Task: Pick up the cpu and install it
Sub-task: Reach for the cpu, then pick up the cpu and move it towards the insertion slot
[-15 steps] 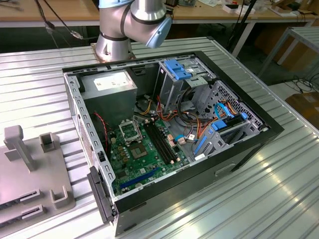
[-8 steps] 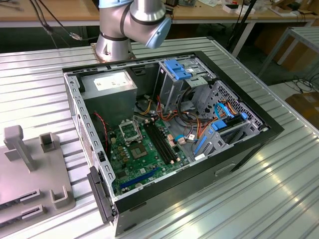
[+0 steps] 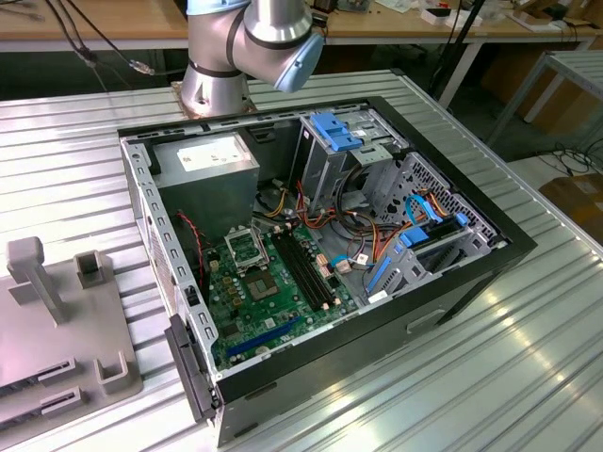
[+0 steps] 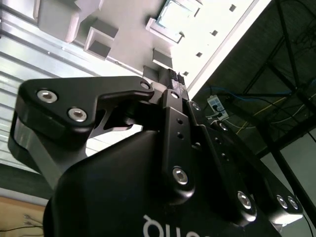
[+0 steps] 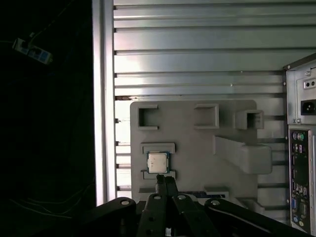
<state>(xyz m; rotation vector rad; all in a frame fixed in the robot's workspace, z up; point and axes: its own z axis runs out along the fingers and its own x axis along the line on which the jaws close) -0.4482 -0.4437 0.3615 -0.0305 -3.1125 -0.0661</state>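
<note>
The exterior view looked steeply down into the computer case (image 3: 396,320); both wrist views faced the grey fixture plate (image 5: 192,158) beside it.

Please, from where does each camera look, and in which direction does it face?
Exterior view: off the arm, looking down into the open computer case on the slatted table; the arm's lower joints show.
First wrist view: on the arm, looking past the shut gripper down at the cpu on the grey tray.
Second wrist view: on the arm, close behind the gripper, facing the same tray.
Shared: both wrist views show gripper and tray.
</note>
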